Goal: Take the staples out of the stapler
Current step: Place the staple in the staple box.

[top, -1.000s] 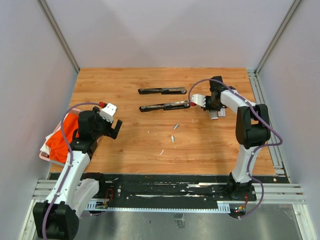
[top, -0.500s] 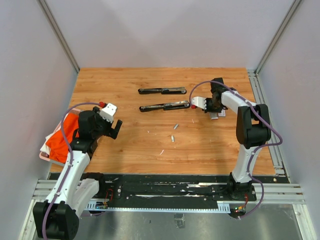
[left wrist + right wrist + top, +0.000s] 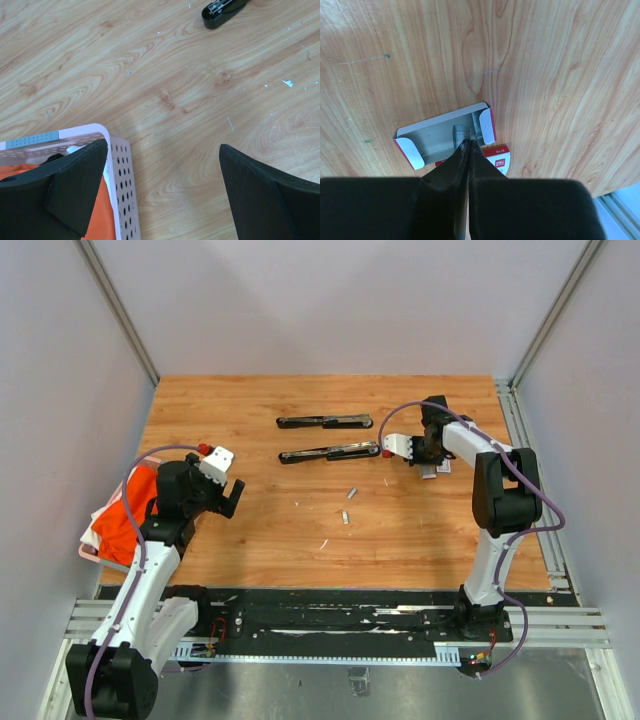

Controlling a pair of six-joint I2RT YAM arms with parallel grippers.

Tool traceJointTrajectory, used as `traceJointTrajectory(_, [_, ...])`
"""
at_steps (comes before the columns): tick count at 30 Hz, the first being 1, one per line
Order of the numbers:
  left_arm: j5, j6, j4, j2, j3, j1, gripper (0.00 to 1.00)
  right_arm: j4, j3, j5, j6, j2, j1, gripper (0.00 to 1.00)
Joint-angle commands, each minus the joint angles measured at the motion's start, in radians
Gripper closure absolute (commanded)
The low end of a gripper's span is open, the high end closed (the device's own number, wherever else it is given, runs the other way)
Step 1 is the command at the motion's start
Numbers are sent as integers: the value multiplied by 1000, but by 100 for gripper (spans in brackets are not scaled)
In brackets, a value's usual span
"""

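Observation:
Two black staplers lie opened flat at the back of the table, one (image 3: 325, 421) behind the other (image 3: 330, 451). My right gripper (image 3: 424, 452) hangs over a small white box with red print (image 3: 436, 469). In the right wrist view the box (image 3: 427, 137) lies open. My right gripper (image 3: 470, 143) is shut, its tips on a short silvery staple strip (image 3: 461, 132) inside the box. Another strip (image 3: 479, 125) lies beside it. Loose staples (image 3: 351, 493) lie mid-table. My left gripper (image 3: 226, 496) is open and empty; the left wrist view (image 3: 162, 165) shows it over bare wood.
A pink perforated basket (image 3: 88, 552) with orange cloth sits at the left edge; its corner shows in the left wrist view (image 3: 120, 165). One stapler's end (image 3: 222, 9) shows at the top of that view. More small strips (image 3: 345, 517) lie mid-table. A rail runs along the right edge.
My right gripper has shifted slightly over the white box. The left arm has not moved.

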Motion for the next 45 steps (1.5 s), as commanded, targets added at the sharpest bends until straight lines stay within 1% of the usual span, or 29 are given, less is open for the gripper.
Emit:
traceJointTrajectory(1, [0, 8, 28, -2, -9, 6, 2, -33, -11, -2, -16, 16, -1, 99])
traceJointTrajectory(36, [0, 10, 30, -2, -10, 6, 2, -53, -11, -6, -15, 11, 38, 98])
traceJointTrajectory(41, [0, 10, 28, -2, -10, 6, 2, -5, -16, 50, 4, 14, 40, 98])
traceJointTrajectory(45, [1, 10, 28, -2, -10, 6, 2, 0, -18, 38, 2, -13, 43, 99])
